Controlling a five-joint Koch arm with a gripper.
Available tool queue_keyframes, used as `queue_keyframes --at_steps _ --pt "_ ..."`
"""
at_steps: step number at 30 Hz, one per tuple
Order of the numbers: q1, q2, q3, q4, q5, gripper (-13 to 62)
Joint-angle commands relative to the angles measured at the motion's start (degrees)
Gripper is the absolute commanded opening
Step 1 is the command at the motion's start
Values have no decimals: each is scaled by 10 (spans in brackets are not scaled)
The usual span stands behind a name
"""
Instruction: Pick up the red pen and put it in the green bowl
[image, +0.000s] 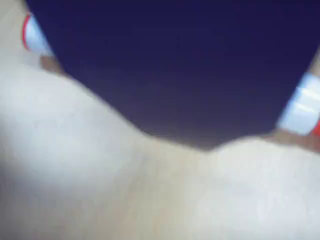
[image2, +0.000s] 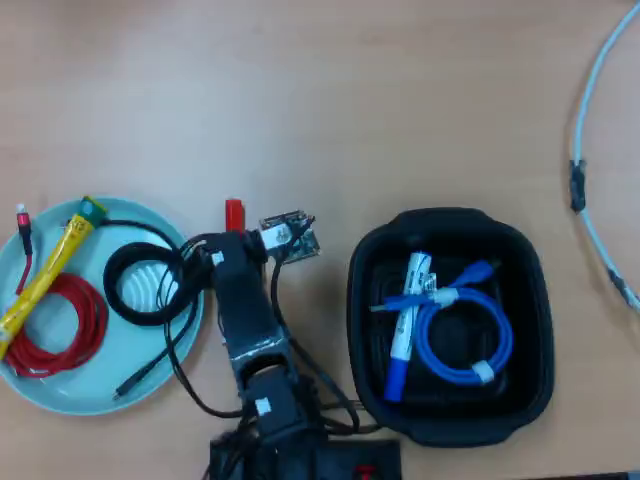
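In the overhead view the red pen's red cap (image2: 234, 213) sticks out just beyond my gripper (image2: 240, 243); the rest of the barrel is hidden under the gripper. In the blurred wrist view a dark blue jaw fills the top, and the red pen's white barrel shows on either side of it, at the upper left (image: 34, 36) and the right edge (image: 301, 111). Only one jaw shows, so I cannot tell whether the gripper grips the pen. The green bowl (image2: 105, 392) lies just left of the gripper.
The green bowl holds a yellow tube (image2: 45, 272), a red cable coil (image2: 60, 325) and a black cable coil (image2: 135, 290). A black tub (image2: 450, 415) on the right holds a blue-capped marker (image2: 405, 325) and a blue cable (image2: 465, 335). A pale cable (image2: 590, 150) runs along the right edge.
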Motion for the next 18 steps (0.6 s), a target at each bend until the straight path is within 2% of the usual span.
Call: queue_keyframes --at_steps 1,18 --pt "-4 -14 -33 18 13 570" --pt "55 -47 -36 11 -52 570"
